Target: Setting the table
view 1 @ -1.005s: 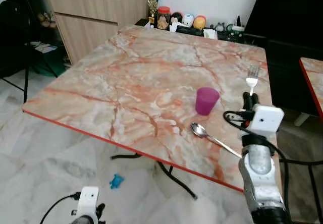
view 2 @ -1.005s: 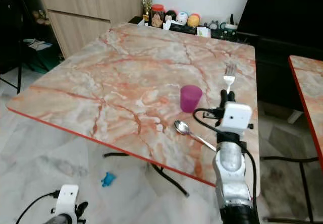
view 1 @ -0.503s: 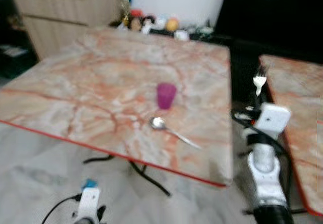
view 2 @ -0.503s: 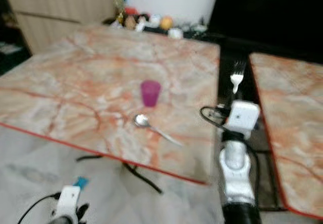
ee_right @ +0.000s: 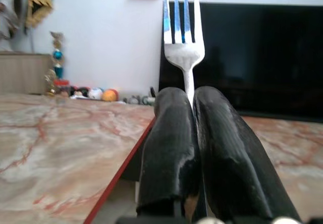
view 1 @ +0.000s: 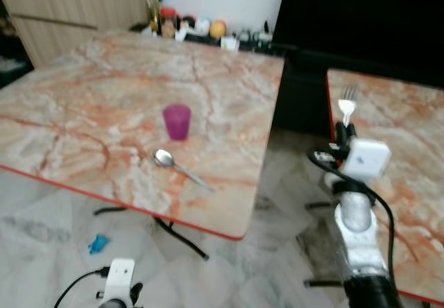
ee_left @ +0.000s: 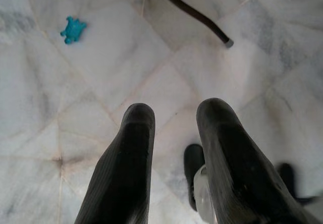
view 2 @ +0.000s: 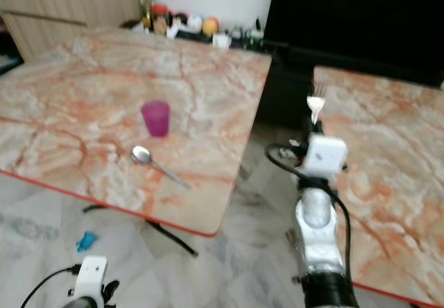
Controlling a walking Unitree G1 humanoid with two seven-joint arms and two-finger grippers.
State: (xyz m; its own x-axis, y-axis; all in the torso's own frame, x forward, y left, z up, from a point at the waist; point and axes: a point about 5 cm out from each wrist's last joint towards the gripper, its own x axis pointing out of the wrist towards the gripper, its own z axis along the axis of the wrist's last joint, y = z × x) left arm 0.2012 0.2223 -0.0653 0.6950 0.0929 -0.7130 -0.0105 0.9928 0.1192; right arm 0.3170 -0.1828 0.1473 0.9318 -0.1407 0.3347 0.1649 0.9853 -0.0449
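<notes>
A silver fork (view 1: 346,105) stands upright, tines up, with my right gripper (view 1: 339,136) shut on its handle; in the right wrist view the fork (ee_right: 184,47) rises from between the black fingers (ee_right: 169,138). It hangs over the gap between two marble tables. On the left marble table (view 1: 83,114) a purple cup (view 1: 177,121) stands upright, and a silver spoon (view 1: 182,169) lies just in front of it near the red edge. My left gripper (ee_left: 174,115) hangs low over the floor with its fingers apart and nothing between them.
A second marble table (view 1: 402,141) with a red edge stands at the right. Small jars and toys (view 1: 201,27) line the far side by a wooden cabinet (view 1: 76,10). A blue toy (view 1: 98,243) lies on the tiled floor near the black table legs (view 1: 180,235).
The camera has swung to the right, so the cup and spoon now sit further left and the second table has come into view. The right gripper still holds the fork upright.
</notes>
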